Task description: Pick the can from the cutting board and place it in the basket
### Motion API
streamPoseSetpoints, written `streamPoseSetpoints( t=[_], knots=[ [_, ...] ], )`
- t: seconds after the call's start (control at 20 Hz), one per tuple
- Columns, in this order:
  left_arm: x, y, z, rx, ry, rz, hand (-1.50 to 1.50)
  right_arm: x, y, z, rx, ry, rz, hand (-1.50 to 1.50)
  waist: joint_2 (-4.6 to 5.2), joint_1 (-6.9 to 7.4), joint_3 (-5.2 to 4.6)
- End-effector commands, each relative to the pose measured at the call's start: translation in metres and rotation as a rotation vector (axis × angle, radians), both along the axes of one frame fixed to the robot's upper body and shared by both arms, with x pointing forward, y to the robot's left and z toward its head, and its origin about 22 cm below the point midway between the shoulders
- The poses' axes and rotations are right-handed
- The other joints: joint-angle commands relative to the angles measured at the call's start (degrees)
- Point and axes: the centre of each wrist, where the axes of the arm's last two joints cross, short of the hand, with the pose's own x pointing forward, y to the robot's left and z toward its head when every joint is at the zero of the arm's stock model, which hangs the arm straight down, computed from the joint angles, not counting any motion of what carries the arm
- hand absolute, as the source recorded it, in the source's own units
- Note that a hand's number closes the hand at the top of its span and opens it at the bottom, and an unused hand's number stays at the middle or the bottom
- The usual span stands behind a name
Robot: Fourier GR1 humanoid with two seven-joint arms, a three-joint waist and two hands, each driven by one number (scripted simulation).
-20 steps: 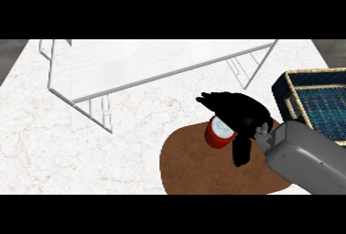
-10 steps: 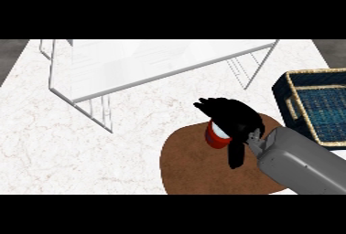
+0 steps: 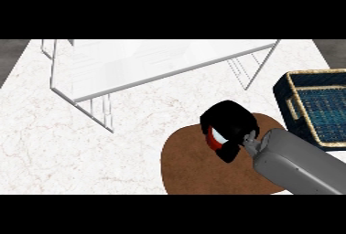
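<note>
The red can (image 3: 216,137) is clasped by the curled fingers of the right hand (image 3: 229,121) above the round brown cutting board (image 3: 196,169). To the board's right, the dark blue basket (image 3: 287,91) is set on the marble worktop (image 3: 81,151). Beyond the board, a white table on thin metal legs (image 3: 135,68) is seen.

Black right hand (image 3: 229,121): earlier spread above the can with fingers reaching out to the left, now curled close round it into a compact shape.
Red and white can (image 3: 216,136): a second ago its red side and white top showed well under the fingers; now mostly hidden, only a narrow red and white strip visible at the left of the hand.
Grey right forearm (image 3: 297,164): lies a little lower and flatter toward the lower right edge than before.
</note>
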Motion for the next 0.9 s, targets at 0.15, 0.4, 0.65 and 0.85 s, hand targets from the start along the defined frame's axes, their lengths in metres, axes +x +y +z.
streamPoseSetpoints(
  t=[0.15, 0.4, 0.65, 0.85],
  knots=[
    [0.081, -0.028, 0.022, -0.036, -0.338, -0.255, 0.00, -0.001, -0.001, -0.011, -0.031, -0.051, 0.050, 1.50, 0.12, -1.93, -1.18],
    [0.073, -0.022, 0.022, -0.019, -0.336, -0.222, 0.00, -0.008, -0.012, -0.019, -0.022, -0.067, -0.015, 1.50, -0.66, -3.83, -1.18],
    [0.050, -0.020, 0.017, -0.035, -0.285, -0.150, 0.00, -0.038, -0.016, -0.033, -0.021, -0.083, -0.134, 1.50, -2.23, -7.79, -1.30],
    [0.041, -0.010, 0.022, -0.017, -0.278, -0.115, 0.00, -0.044, -0.014, -0.002, 0.150, -0.208, -0.199, 1.50, -2.76, -9.38, -1.21]
  ],
)
